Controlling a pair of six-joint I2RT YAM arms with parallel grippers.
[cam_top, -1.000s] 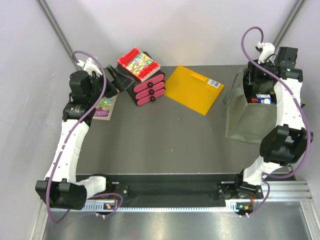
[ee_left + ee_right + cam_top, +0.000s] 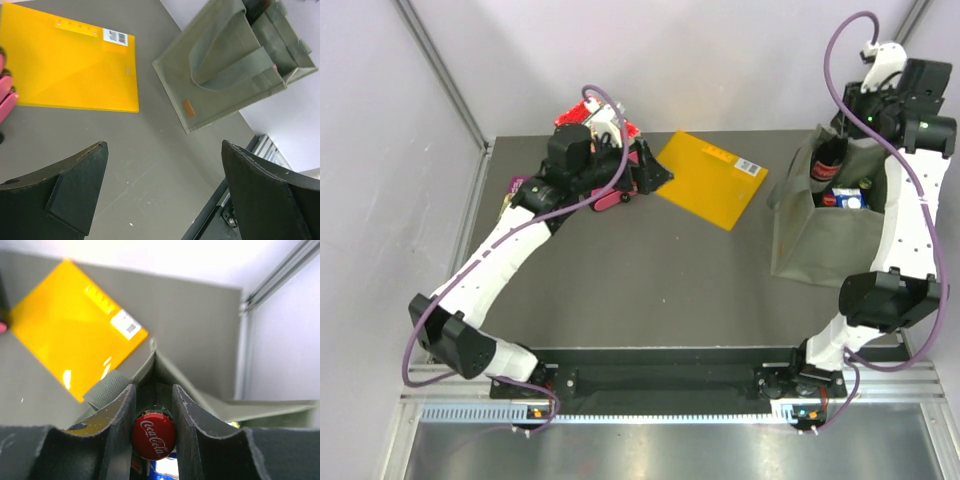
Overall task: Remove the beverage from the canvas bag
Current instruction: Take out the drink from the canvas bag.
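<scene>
Clamping a round red-capped bottle (image 2: 153, 436), right jaws overhang floppy canvas bag (image 2: 825, 240).

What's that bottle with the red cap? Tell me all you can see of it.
The cola bottle has a red cap with white Coca-Cola script and a dark body with a red label. It stands upright, its top pinched between the fingers of the right gripper, at the open mouth of the canvas bag.

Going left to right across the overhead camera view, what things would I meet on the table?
Pink stacked cases → flat yellow-orange folder → tall olive-green canvas bag.
</scene>
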